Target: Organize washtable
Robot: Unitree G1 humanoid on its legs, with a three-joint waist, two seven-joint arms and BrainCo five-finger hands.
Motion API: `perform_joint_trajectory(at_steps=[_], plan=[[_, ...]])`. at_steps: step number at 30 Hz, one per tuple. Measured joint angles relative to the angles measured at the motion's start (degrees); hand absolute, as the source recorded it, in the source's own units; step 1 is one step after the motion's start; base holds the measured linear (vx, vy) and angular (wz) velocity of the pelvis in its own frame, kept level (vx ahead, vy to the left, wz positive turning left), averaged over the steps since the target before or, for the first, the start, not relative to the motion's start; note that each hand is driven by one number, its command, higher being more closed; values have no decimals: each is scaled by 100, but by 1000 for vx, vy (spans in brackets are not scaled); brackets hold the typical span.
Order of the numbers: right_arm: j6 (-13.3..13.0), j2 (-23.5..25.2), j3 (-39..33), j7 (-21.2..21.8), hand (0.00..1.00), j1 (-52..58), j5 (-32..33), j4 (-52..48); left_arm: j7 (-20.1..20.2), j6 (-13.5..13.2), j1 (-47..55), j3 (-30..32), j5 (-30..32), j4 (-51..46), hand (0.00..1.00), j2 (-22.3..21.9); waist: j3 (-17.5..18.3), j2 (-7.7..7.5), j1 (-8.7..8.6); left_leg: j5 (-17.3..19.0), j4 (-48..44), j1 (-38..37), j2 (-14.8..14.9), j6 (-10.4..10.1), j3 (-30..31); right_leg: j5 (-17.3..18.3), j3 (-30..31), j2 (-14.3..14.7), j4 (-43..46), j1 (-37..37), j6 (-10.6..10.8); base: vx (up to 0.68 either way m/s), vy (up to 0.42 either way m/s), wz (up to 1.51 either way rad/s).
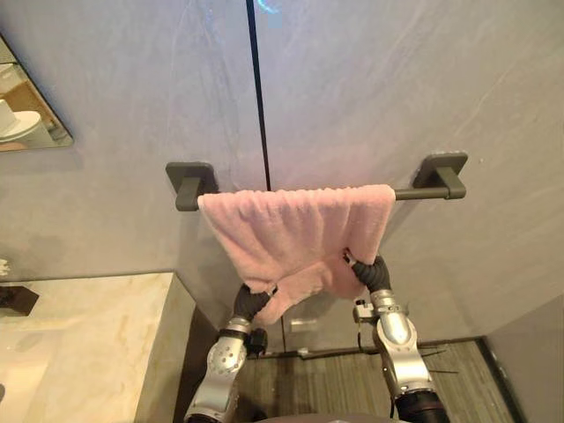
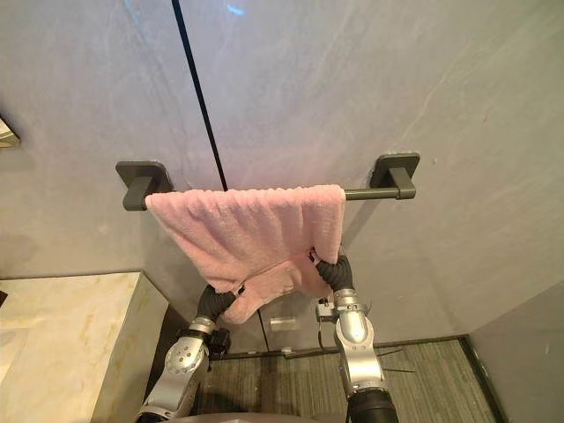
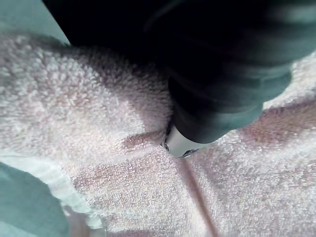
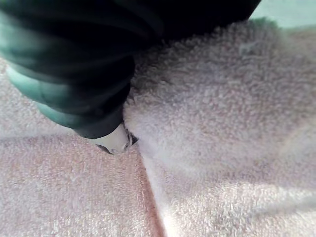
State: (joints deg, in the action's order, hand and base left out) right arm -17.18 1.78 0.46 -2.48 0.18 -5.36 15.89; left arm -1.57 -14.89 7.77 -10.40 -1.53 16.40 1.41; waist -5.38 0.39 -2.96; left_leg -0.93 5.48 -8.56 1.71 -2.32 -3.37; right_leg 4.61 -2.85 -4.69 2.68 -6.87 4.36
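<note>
Hanging over a dark grey towel bar (image 1: 416, 193) on the grey wall (image 1: 132, 106): a pink towel (image 1: 295, 233). It covers the bar from the left bracket past the middle; the right end of the bar is bare. The cloth hangs uneven, with its lowest fold down at the left of centre.

Left hand (image 1: 251, 301): raised from below and pushed into the towel's lowest fold. Its dark ribbed cover shows, the rest is buried in terry cloth. Whether it grips the cloth cannot be told. The left wrist view gives the same: cover against pink pile, with a seam running across.

Right hand (image 1: 374, 271): raised under the towel's right lower edge, its cover touching the cloth and its front hidden behind it. Apart or clamped, cannot tell.

Pale marble counter (image 1: 88, 335) at lower left, just beside the wall and below the bar's left end. A mirror's corner (image 1: 26, 115) sits on the wall at upper left. A dark vertical seam (image 1: 258, 88) runs down the wall behind the bar. Striped floor (image 1: 326, 379) lies below the arms.
</note>
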Motion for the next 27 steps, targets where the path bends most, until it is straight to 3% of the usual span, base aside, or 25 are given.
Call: perform_joint_trajectory(at_steps=[11,18,21,27], plan=[[22,2,-419,-125,0,-52,324,744,-315,60,35,386,-2,170,0,109,26,-58,47,-4,29,-2,2,1,14,-67,-31,4,-189,-106,-27,0,-1,0],[426,18,-882,-263,0,226,997,1054,-373,161,225,576,-310,170,0,94,-36,-28,55,-1,-4,-12,10,-2,16,-68,-63,9,-249,-192,-29,2,-3,0],[622,-35,-1334,-527,0,493,1260,1202,-502,286,464,1028,-516,215,0,122,-40,-32,67,0,-5,-10,21,-4,14,-68,-78,16,-258,-199,-29,0,-11,0],[699,-212,-1430,-638,0,925,1385,1213,-514,331,650,1234,-678,215,0,218,-38,-32,67,-1,-6,-36,29,-3,8,-68,-64,16,-204,-195,-29,-36,-14,-1]])
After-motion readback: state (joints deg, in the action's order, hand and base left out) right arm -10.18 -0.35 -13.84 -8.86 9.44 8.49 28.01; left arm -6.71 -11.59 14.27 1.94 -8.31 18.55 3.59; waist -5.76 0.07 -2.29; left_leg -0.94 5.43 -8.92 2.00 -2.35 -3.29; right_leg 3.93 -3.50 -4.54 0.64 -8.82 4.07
